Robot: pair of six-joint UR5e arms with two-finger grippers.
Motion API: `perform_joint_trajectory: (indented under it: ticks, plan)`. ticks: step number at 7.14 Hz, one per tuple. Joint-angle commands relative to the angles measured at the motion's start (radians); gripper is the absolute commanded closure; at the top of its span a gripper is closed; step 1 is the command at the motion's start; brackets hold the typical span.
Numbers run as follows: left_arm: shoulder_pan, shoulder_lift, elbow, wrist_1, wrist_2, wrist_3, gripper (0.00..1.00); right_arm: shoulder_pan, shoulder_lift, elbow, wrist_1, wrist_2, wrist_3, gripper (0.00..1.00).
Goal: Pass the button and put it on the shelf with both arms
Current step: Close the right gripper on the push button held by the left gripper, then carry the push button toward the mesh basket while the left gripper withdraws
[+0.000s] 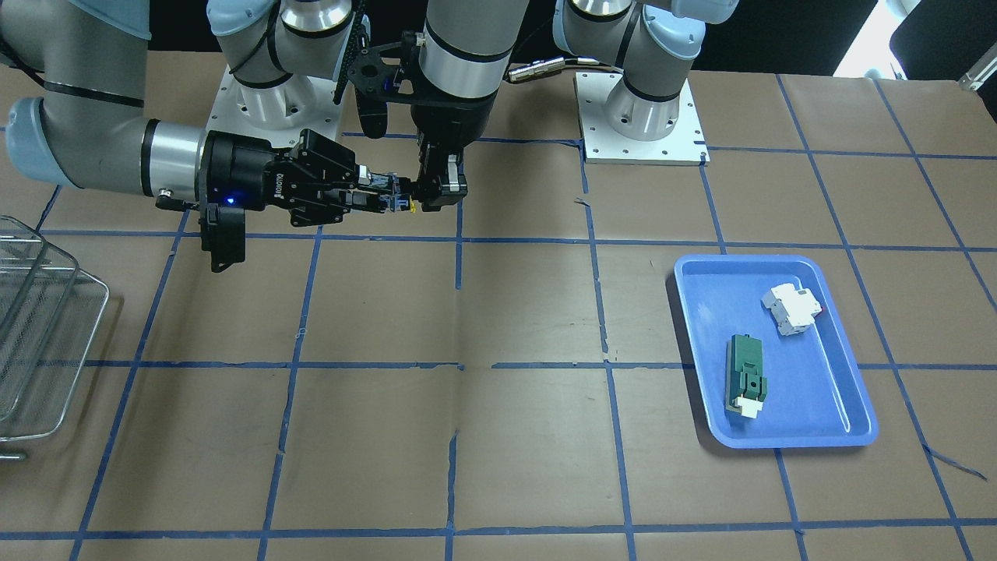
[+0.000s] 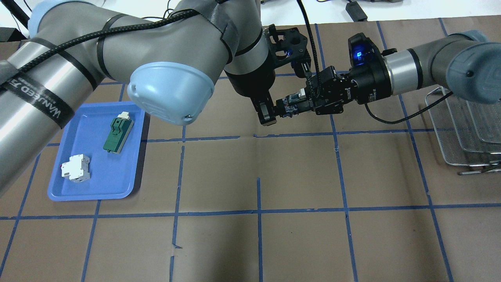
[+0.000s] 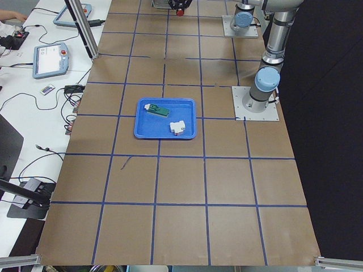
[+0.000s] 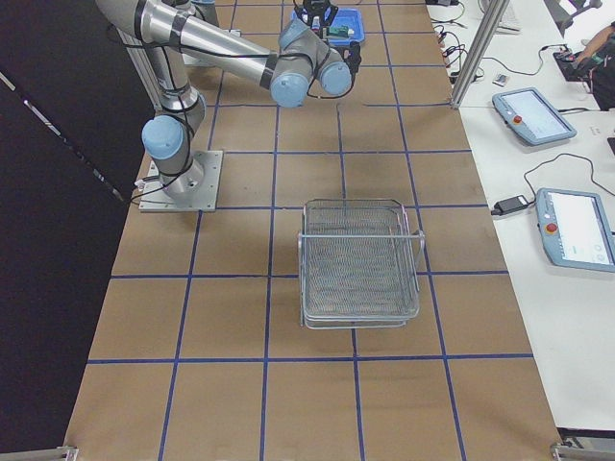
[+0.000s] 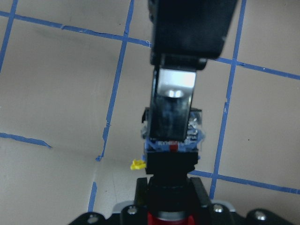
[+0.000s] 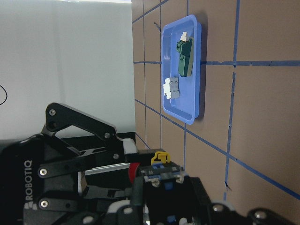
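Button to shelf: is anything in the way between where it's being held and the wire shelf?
Nothing visible does. The button is gripped above the table by the left gripper and the right gripper. Only taped brown surface shows between it and the shelf. The blue tray lies on the opposite side.

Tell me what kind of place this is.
Likely a robotics lab workcell: the left arm and right arm are bolted to a table gridded with blue tape, with teach pendants on a side bench.
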Motion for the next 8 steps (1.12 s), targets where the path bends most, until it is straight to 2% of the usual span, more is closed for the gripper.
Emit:
perform_joint_trajectory:
  ticks: [1,3,4,5,7,8]
  plan:
    - [0.000,0.002,0.000,0.000,0.000,-0.048,0.00,-0.001,-0.003,-0.002,0.001,0.000,0.004,0.75]
    - [0.010,0.035,0.005,-0.012,0.008,-0.048,0.00,-0.002,-0.004,-0.006,-0.001,-0.005,0.007,0.75]
    - [0.018,0.055,0.002,-0.040,0.013,-0.050,0.00,-0.007,-0.015,-0.023,-0.031,-0.079,0.016,0.75]
    - [0.060,0.089,-0.001,-0.120,0.019,-0.050,0.00,-0.019,-0.036,-0.090,-0.059,-0.273,0.098,0.75]
    - [0.262,0.173,-0.003,-0.324,0.020,-0.048,0.00,-0.056,-0.043,-0.196,-0.062,-0.496,0.125,0.75]
    - [0.324,0.211,-0.005,-0.380,0.022,-0.048,0.00,-0.075,-0.053,-0.254,-0.088,-0.622,0.153,0.75]
